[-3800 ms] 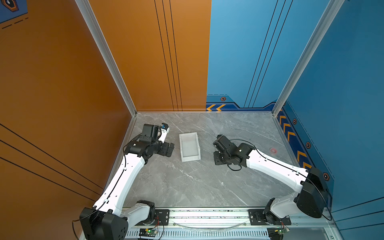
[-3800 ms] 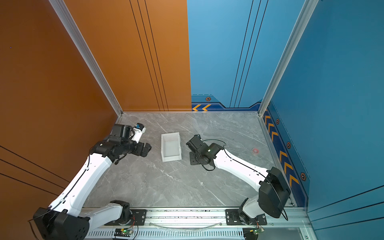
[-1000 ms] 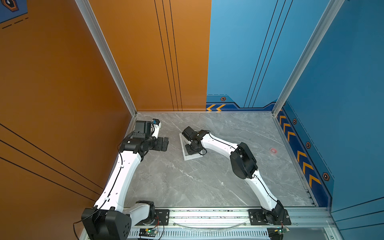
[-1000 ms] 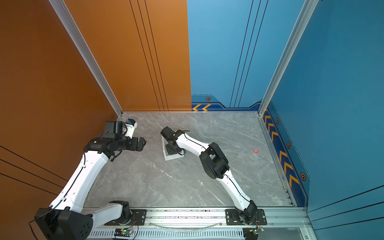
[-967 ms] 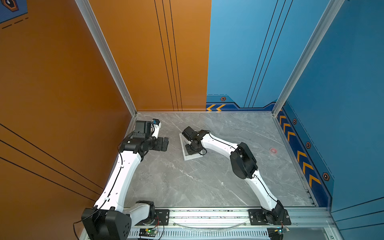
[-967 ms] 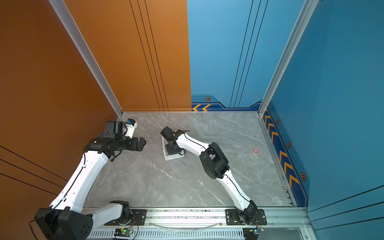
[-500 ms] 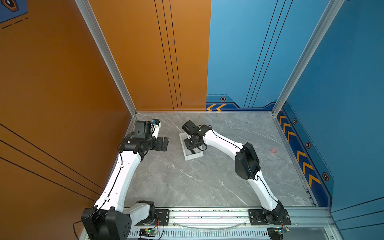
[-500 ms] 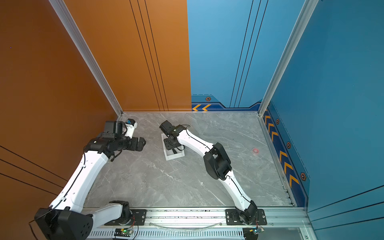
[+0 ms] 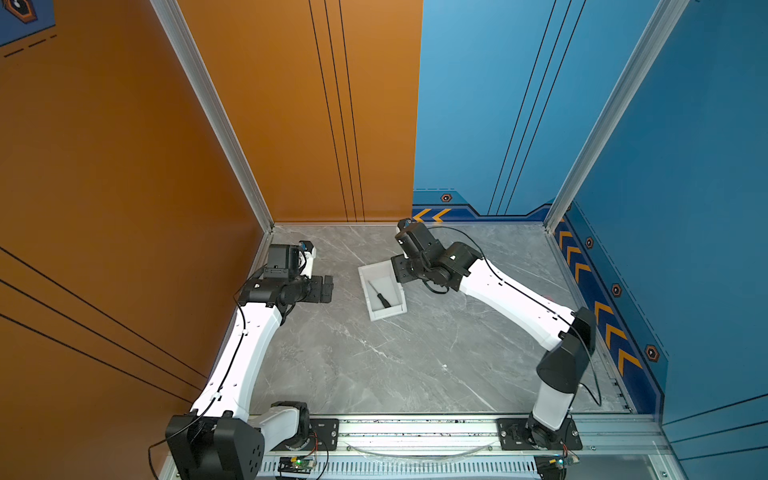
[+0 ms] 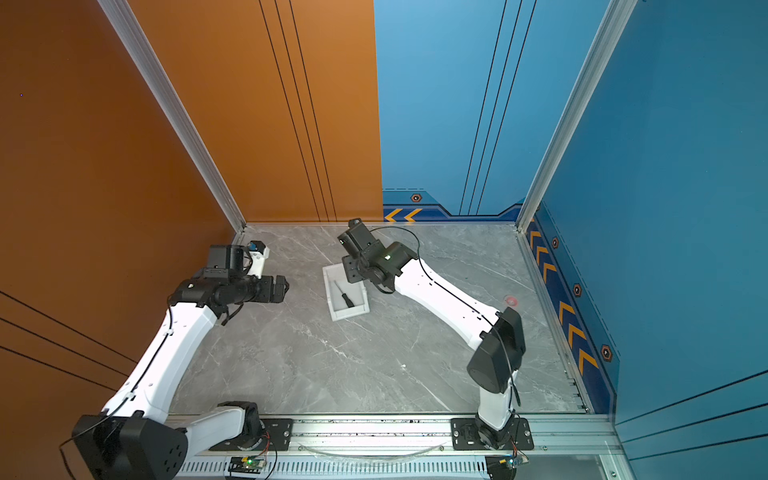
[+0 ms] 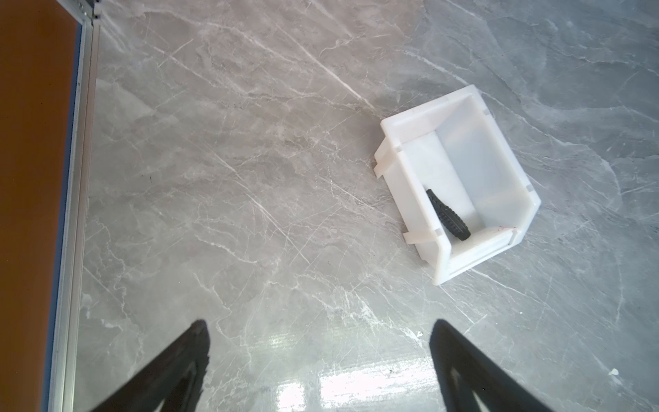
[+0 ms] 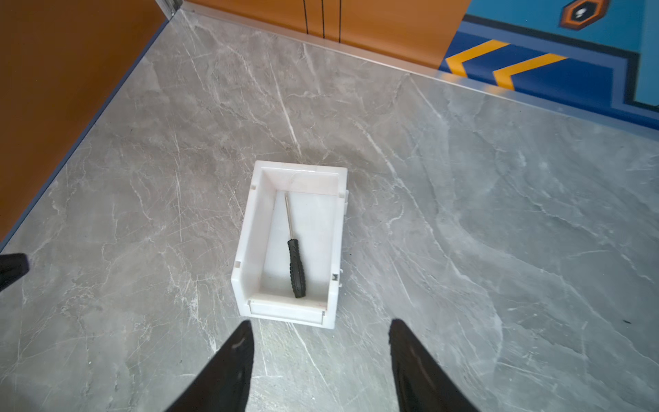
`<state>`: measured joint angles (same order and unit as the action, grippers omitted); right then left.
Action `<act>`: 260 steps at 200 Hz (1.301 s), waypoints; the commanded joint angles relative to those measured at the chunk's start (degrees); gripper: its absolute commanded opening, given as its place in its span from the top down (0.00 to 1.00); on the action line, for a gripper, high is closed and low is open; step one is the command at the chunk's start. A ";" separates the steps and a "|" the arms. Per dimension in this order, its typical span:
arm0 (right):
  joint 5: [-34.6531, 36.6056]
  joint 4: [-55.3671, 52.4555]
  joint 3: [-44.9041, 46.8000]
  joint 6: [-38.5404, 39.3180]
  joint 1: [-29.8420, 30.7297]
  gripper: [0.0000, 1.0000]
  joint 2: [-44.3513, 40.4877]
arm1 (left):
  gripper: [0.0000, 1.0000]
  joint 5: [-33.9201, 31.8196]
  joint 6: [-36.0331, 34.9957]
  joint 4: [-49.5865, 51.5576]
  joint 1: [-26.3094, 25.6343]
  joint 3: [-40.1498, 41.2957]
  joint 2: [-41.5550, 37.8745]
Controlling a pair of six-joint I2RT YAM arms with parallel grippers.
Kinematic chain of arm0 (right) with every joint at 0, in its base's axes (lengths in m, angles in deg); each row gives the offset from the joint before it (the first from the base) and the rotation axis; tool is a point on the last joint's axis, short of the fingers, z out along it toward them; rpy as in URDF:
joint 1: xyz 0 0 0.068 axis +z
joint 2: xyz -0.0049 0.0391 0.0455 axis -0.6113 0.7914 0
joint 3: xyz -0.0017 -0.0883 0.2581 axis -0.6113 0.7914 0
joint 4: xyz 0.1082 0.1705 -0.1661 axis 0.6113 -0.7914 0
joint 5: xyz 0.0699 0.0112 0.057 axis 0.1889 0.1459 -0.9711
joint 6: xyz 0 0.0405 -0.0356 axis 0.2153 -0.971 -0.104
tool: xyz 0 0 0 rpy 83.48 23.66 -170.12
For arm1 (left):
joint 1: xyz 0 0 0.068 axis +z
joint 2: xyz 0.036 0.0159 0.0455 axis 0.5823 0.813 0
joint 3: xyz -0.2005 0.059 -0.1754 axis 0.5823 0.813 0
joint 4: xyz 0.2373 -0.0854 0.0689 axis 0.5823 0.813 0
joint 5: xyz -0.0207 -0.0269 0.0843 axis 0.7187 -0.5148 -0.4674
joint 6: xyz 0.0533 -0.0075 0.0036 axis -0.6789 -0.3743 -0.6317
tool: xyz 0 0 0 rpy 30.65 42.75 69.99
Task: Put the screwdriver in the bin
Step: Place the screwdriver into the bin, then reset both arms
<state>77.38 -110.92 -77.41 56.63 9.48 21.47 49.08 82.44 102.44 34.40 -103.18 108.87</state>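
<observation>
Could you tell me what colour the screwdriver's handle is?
Black screwdriver handle; best in right wrist view.

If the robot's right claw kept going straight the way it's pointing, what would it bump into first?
Probably the bin: the right gripper, jaws open, aims at its low near wall, with the screwdriver lying inside just beyond. Depth is hard to judge.
</observation>
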 commanded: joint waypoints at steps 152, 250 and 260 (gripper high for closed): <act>6.13 28.59 62.28 -2.68 -22.71 0.00 -52.74 | 0.02 -9.30 2.67 -72.71 2.65 41.22 3.79; 11.79 47.12 76.78 11.51 -32.60 0.00 -53.98 | 0.02 -11.68 -0.25 -106.32 0.35 47.87 22.06; 10.16 51.92 78.16 12.98 -34.81 0.00 -51.56 | 0.02 -12.16 -0.25 -107.54 0.32 47.97 22.70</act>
<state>88.22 -70.37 -1.96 63.97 -21.74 -34.02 38.66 83.93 2.77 35.51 -56.27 131.28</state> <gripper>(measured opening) 0.999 0.978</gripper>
